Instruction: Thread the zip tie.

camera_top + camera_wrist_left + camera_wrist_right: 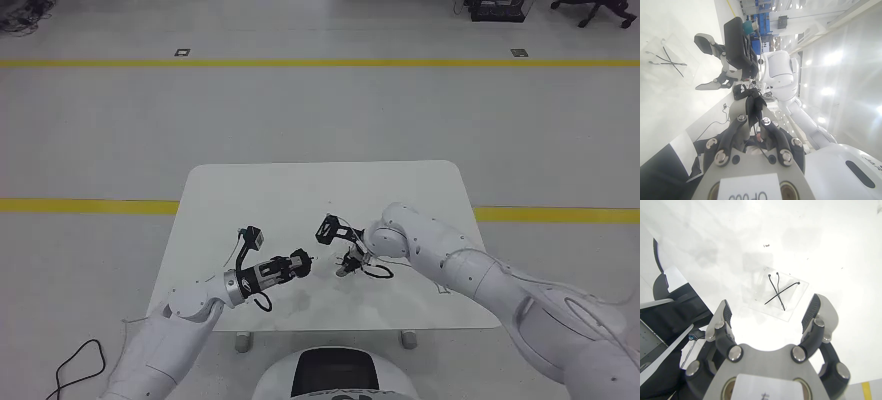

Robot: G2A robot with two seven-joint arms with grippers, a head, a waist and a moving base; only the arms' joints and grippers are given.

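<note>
Left gripper [750, 100]: jaws closed on a thin black zip tie [761, 145], which runs back between the fingers toward the palm.
Right gripper [768, 311]: jaws spread wide and empty, just beside the left gripper, above the white table [400, 190].
Spare ties: 3 black zip ties [778, 289] lie crossed in a clear square plastic tray [797, 298] on the table, near the right gripper.

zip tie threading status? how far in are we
Done: nothing threaded that I can see. In hand: the left gripper is shut, apparently on a thin black zip tie. The right gripper is open and empty. Three loose ties lie crossed on the clear tray. Remaining: likely the whole threading step, tail through head.
</note>
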